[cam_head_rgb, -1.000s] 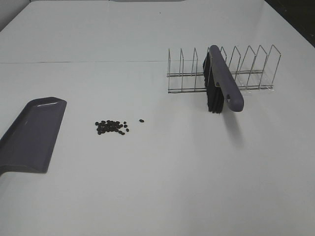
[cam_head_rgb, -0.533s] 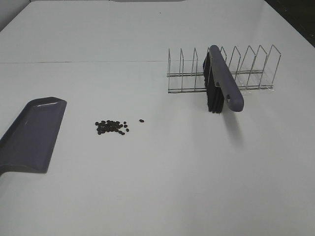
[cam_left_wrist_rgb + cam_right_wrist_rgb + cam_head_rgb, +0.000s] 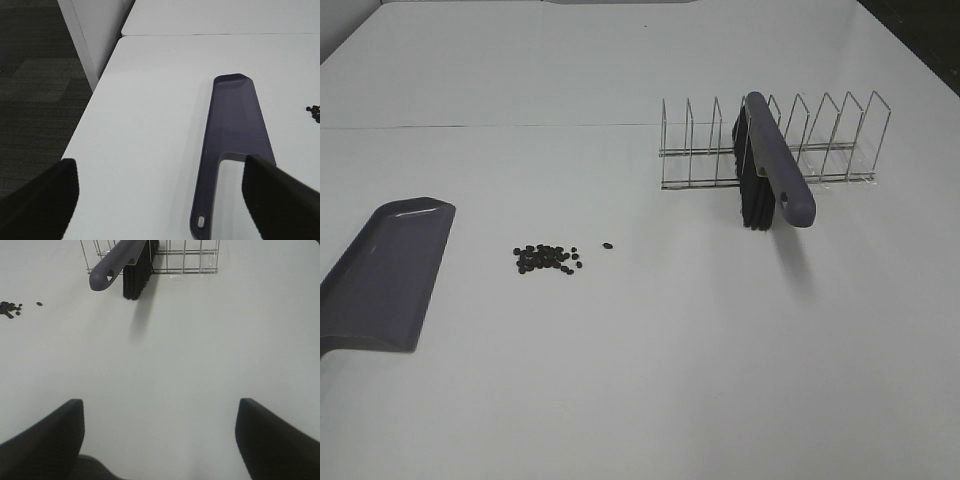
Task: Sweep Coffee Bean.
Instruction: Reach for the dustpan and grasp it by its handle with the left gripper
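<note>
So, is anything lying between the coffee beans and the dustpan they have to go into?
Nothing visible. Only bare white table lies between the coffee beans and the dustpan to their left in the exterior view. One stray bean sits apart on the pile's other side, toward the brush in the wire rack.

wide bare table (image 3: 670, 380) between the coffee bean (image 3: 548, 258) cluster and the wire rack (image 3: 820, 152), open along the whole near side, hemmed only by the dustpan (image 3: 385, 275) at the left edge and the brush (image 3: 781, 172) jutting forward out of the rack.
</note>
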